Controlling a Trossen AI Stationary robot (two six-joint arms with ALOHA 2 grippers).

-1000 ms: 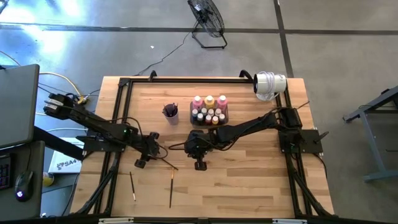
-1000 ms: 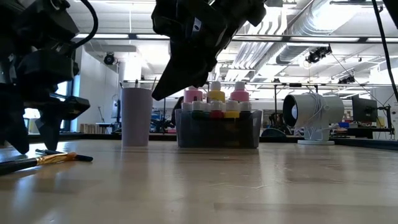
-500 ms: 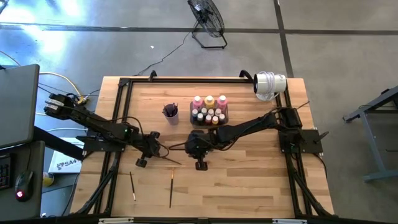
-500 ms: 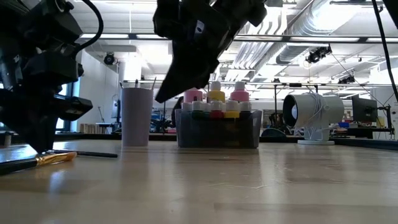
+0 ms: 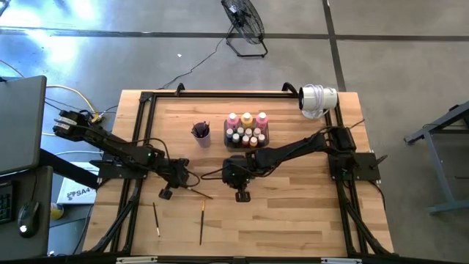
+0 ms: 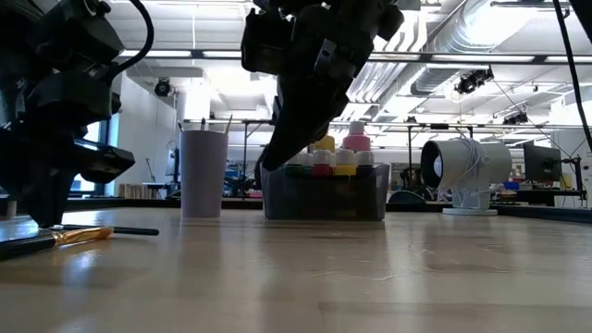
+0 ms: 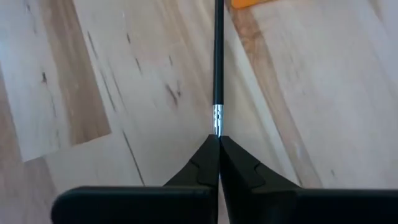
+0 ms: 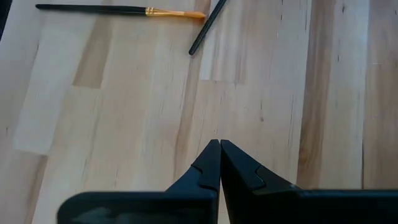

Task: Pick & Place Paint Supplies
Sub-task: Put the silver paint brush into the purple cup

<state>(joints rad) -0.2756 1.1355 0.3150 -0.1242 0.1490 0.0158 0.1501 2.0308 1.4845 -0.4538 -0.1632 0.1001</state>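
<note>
My left gripper (image 5: 183, 183) (image 6: 51, 220) is down at the table, left of centre, shut on a thin dark paintbrush (image 7: 218, 56) (image 6: 120, 229). That brush's handle end (image 8: 204, 30) lies near the orange tip of a gold-ferruled brush (image 8: 124, 10) (image 6: 74, 236) on the table. My right gripper (image 5: 229, 180) (image 8: 219, 146) is shut on nothing and hangs tilted down above the table's middle (image 6: 270, 162). Paint bottles (image 5: 247, 128) stand in the dark tray (image 6: 324, 199) at the far centre. My left gripper pinches the brush at its silver ferrule (image 7: 217, 117) between its two fingers (image 7: 202, 165), slanting down from the table's left. The handle runs straight on away from the fingertips, low over the wood and nearly level. The bristle end is hidden between the fingers.
A purple cup (image 5: 201, 133) holding brushes stands left of the tray. Another thin brush (image 5: 156, 218) lies near the front edge, left of the gold-ferruled one (image 5: 201, 224). A white cylindrical device on a stand (image 5: 319, 99) sits at the far right corner. Black frame rails (image 5: 143, 132) border the table.
My left gripper's fingers stood open either side of the dark brush and have shut on it; the brush's free handle end has swung a little on the table. My right gripper, still shut, has tipped more steeply downward.
</note>
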